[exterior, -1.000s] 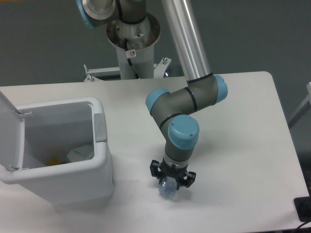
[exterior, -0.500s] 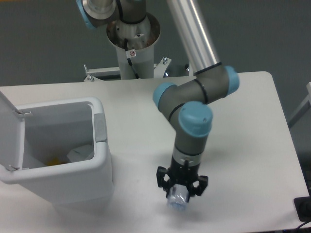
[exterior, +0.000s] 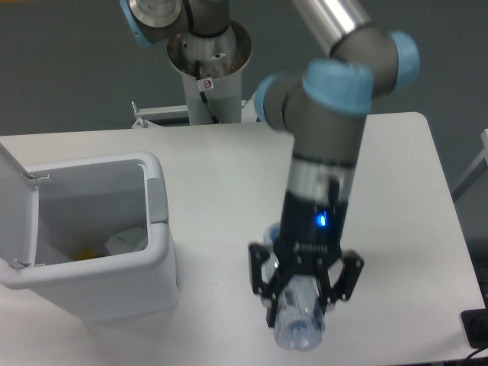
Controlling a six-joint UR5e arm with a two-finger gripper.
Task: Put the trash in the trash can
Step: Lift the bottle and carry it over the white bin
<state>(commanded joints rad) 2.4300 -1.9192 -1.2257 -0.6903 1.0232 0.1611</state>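
Observation:
My gripper (exterior: 305,299) is shut on the crushed clear bluish plastic bottle (exterior: 299,329). It holds the bottle well above the table, near the front edge, with the bottle's end pointing down and toward the camera. The white boxy trash can (exterior: 162,252) stands at the left with its hinged lid (exterior: 15,206) swung open and a grey latch tab (exterior: 156,200) on its rim. The gripper is to the right of the can and apart from it. A small crumpled white wrapper (exterior: 126,242) lies inside the can.
A yellow scrap (exterior: 88,252) lies in the can beside the wrapper. The arm's base column (exterior: 207,61) stands at the back of the table. A black object (exterior: 476,328) sits at the front right corner.
The gripper has risen off the table with the bottle in it and moved slightly right, so it now looks much larger in view. The can and its contents have not moved.

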